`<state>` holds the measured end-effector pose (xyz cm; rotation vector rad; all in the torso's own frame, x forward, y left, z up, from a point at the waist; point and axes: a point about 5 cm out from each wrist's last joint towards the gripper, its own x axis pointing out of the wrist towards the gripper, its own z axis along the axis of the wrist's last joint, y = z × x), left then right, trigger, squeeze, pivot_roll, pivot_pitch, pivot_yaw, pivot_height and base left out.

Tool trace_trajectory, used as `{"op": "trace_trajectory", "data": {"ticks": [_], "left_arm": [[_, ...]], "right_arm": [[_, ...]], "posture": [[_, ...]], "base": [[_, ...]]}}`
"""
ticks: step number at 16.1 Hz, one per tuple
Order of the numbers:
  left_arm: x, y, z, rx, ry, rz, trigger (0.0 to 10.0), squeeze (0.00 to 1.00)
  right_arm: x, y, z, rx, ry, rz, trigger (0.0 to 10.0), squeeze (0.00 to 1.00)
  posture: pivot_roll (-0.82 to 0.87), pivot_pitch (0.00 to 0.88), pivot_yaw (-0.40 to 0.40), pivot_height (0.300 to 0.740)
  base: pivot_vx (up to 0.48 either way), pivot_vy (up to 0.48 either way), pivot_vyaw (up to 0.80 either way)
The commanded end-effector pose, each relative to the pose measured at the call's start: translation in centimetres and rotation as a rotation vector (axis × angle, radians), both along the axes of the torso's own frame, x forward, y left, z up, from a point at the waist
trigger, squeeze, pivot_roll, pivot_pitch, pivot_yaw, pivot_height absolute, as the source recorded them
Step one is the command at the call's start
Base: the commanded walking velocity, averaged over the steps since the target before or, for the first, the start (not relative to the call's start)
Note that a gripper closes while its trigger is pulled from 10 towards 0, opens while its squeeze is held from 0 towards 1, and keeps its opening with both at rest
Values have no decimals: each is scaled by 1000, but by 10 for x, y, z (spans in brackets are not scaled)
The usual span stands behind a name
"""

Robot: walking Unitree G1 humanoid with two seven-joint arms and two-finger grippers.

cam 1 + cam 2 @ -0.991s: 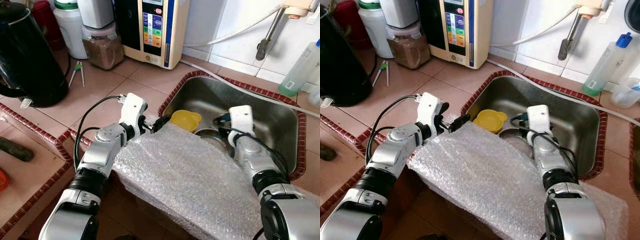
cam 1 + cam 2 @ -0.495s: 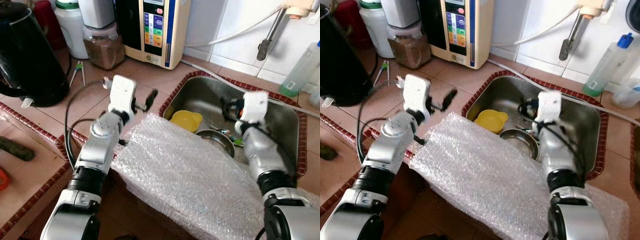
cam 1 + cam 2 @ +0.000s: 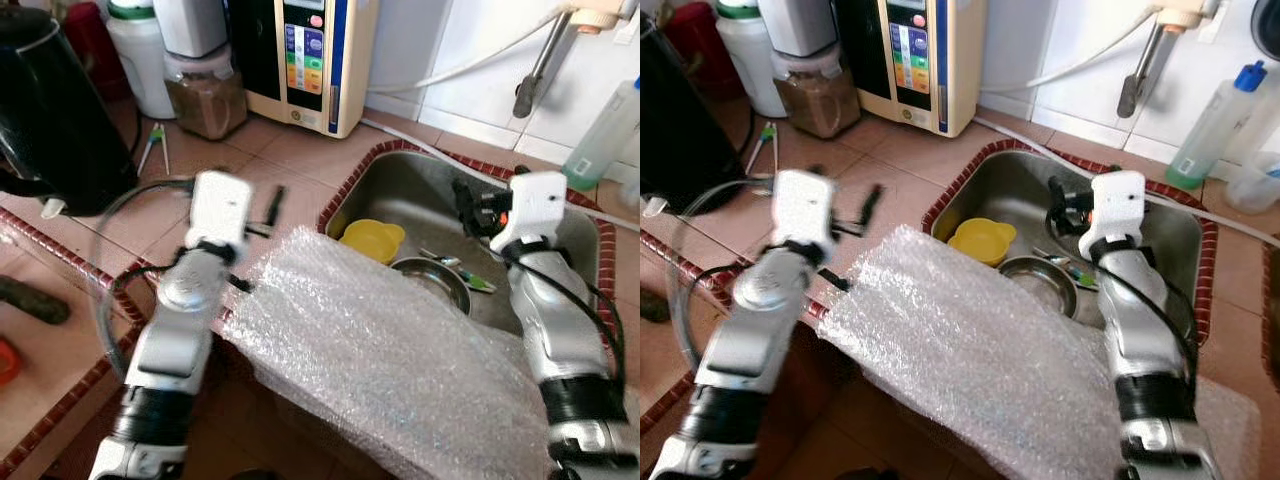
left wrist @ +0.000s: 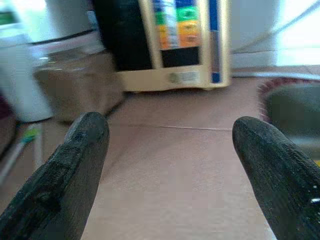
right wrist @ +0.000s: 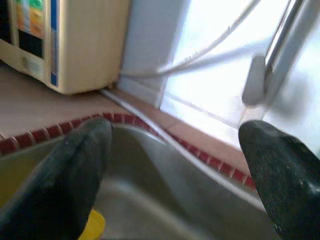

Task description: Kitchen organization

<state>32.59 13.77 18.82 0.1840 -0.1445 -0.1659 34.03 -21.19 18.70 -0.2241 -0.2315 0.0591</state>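
Bubble wrap lies in a crumpled clear sheet across the front edge of the steel sink and hangs over the counter's edge toward the robot. In the sink a yellow bowl sits against the near left wall, a small steel bowl just beside it, and a green-handled utensil lies next to that.

Over the tiled counter to the left of the sink, the left gripper hovers blurred, its fingers spread wide with nothing between them. Above the sink basin the right gripper is raised, its fingers also wide apart and empty.

At the back stands a cream appliance with a panel of coloured buttons; its writing is too small to read. Beside it is a jar of brown powder, a white canister, and a black kettle at far left. A bottle with a blue cap and an unreadable label stands by the tap pipe.
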Motion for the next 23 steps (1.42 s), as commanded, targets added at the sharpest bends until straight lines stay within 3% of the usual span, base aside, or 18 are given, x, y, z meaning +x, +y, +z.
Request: {"op": "trace_trajectory", "data": {"ticks": [1, 2, 3, 7, 12, 18, 23], "left_arm": [[-8, 3, 2, -67, 5, -22, 10000, 0], [-14, 7, 1, -110, 13, -32, 10000, 0], [-19, 12, -5, -131, 43, 0, 10000, 0], [-48, 28, -30, -59, 113, 69, 10000, 0], [-68, 38, -35, -82, 144, 100, 10000, 0], [-69, 36, -36, -76, 148, 85, 10000, 0], [-69, 30, -18, -56, 77, 87, 10000, 0]], "right_arm": [[-6, -3, 13, -19, -25, 6, 10000, 435], [-10, -3, 14, -23, -24, 6, 10000, 12], [-14, -2, 12, -17, -14, 12, 10000, 0], [-32, 8, -8, 19, 85, 27, 10000, 0], [-48, 10, -17, 88, 98, -43, 10000, 0], [-50, 21, -19, 170, 125, -43, 10000, 0], [-52, 25, -15, 182, 109, -11, 10000, 0]], "posture": [[-27, 69, 31, 740], [-23, 66, 30, 740], [-22, 65, 30, 740], [1, 49, -5, 740], [11, 51, -19, 740], [-3, 71, -16, 740], [-4, 101, -11, 740]], "base": [[0, 0, 0], [0, 0, 0], [0, 0, 0], [0, 0, 0], [0, 0, 0], [0, 0, -618], [0, 0, -480]]}}
